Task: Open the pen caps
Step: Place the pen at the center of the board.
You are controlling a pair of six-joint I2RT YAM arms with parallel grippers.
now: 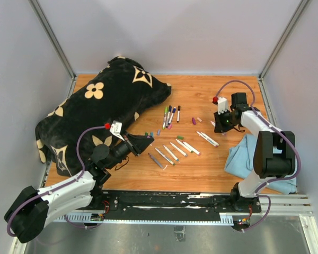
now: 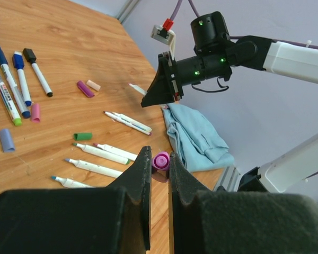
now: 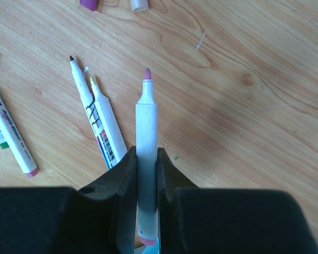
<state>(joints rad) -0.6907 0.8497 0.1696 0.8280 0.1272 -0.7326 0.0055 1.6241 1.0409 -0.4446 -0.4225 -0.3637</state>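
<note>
The left gripper (image 2: 159, 168) is clamped on a purple pen cap (image 2: 160, 159) while the right gripper (image 3: 147, 161) pinches a bare-tipped white marker (image 3: 146, 119) over the surface (image 3: 244, 106), the two held well apart, so this cap looks freed; capped pens (image 1: 170, 114) lie beyond.

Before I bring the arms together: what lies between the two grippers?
In the top view, a row of uncapped white markers lies on the table between left gripper and right gripper.

A black plush blanket (image 1: 111, 100) with cream flower motifs lies far left, a pale blue cloth (image 1: 241, 156) near right; one magenta plastic pen cap (image 2: 160, 160) shows.
</note>
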